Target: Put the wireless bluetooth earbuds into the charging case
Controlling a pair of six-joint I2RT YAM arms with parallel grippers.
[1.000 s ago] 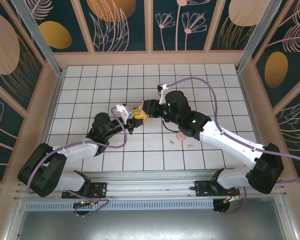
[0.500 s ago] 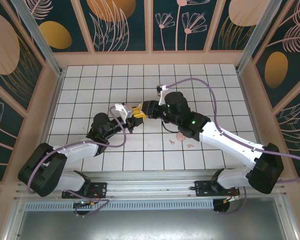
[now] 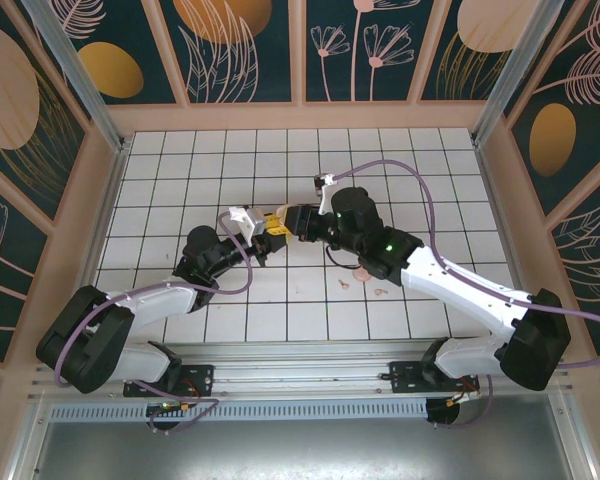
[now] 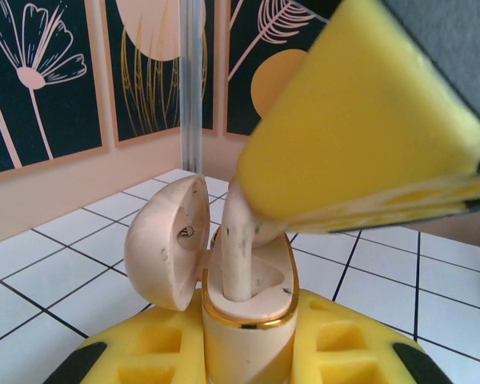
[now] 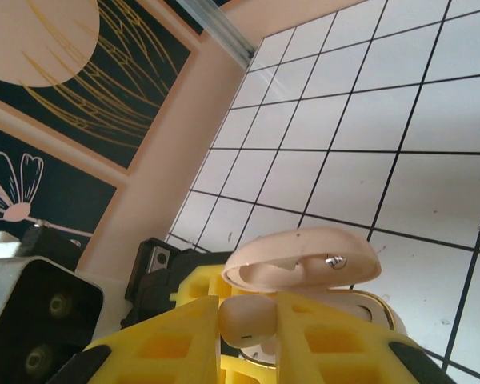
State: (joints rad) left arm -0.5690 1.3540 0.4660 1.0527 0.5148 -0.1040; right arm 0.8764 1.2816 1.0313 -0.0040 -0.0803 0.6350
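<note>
The pale pink charging case (image 4: 248,324) stands upright with my left gripper (image 4: 244,340) shut on its body, and its lid (image 4: 172,240) hangs open to the left. Coming down from above, my right gripper (image 5: 248,320) is shut on one earbud (image 5: 246,318). The stem of this earbud (image 4: 238,256) reaches into the left socket of the gold-rimmed recess. From the right wrist, the open lid (image 5: 304,260) lies just beyond the held bud. In the top view the two grippers meet tip to tip, left gripper (image 3: 268,228) against right gripper (image 3: 292,222).
Two tiny pale pink pieces (image 3: 344,283) (image 3: 380,292) lie on the white tiled floor (image 3: 180,170) just in front of the right forearm. Peach walls with dark floral panels (image 3: 240,50) close the workspace on three sides. Purple cables loop off both arms.
The right gripper has edged slightly down, with the earbud still in it. The left arm and the case have stayed put.
</note>
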